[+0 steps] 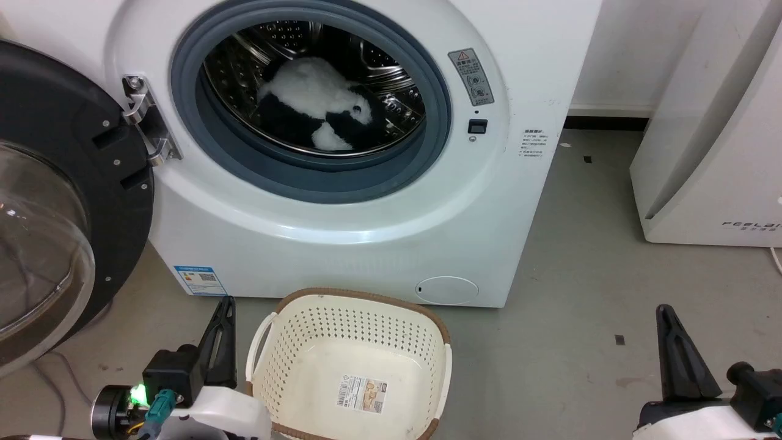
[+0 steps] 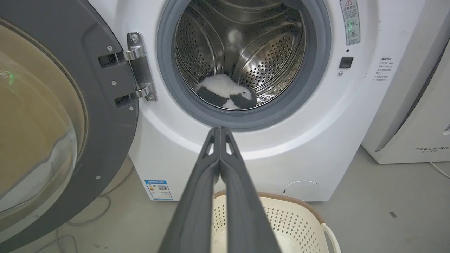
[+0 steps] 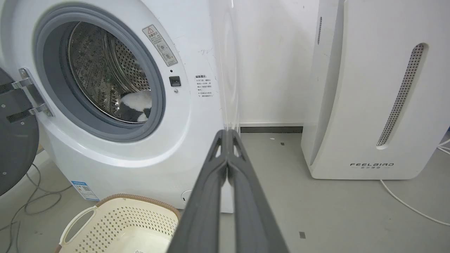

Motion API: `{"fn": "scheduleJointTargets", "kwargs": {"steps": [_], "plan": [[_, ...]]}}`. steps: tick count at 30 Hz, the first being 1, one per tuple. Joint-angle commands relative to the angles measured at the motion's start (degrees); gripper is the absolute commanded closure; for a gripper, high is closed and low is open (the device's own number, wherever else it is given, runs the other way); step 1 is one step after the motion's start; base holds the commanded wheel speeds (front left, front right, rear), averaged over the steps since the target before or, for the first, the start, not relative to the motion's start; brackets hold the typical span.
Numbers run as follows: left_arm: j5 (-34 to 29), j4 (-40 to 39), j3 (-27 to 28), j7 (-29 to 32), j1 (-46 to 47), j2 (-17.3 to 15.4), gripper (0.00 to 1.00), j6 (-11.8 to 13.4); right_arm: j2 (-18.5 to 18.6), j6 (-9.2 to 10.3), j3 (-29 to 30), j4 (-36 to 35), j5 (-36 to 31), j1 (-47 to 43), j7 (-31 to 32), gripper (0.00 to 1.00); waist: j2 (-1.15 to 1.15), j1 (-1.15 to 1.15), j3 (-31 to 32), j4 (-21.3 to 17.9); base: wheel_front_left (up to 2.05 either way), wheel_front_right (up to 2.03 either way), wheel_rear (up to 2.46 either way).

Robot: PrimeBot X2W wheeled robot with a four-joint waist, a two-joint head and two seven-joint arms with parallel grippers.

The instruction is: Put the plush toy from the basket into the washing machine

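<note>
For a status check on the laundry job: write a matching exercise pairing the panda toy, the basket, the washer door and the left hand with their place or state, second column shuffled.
1. panda toy
2. basket
3. door
4. left hand

a. shut, holding nothing
b. swung open to the left
c. lying in the drum
d. on the floor before the washing machine

Pairs: 1-c, 2-d, 3-b, 4-a
</note>
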State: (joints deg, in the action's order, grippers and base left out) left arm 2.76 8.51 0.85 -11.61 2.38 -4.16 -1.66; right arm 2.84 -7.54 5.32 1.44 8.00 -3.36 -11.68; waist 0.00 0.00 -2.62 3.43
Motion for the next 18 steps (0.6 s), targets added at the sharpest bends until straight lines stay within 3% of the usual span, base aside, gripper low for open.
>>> {"fn": "scheduleJointTargets", "kwargs": {"steps": [1,18], "plan": [[-0.32,-0.55,-0.07,0.2,-0.53,0.2,1.0,0.34,0.01,0.01,-0.12,-0.24,-0.6,0.65,0.22,1.0,0.0,0.0,0.02,-0.03,0.0,0.0,0.0],[-0.75,-1.94,-0.21,2.19,-0.85,0.39,1.0,0.57,0.01,0.02,-1.03,-0.45,-1.89,1.13,2.22,1.0,0.0,0.0,0.48,-0.62,0.0,0.0,0.0]]}}
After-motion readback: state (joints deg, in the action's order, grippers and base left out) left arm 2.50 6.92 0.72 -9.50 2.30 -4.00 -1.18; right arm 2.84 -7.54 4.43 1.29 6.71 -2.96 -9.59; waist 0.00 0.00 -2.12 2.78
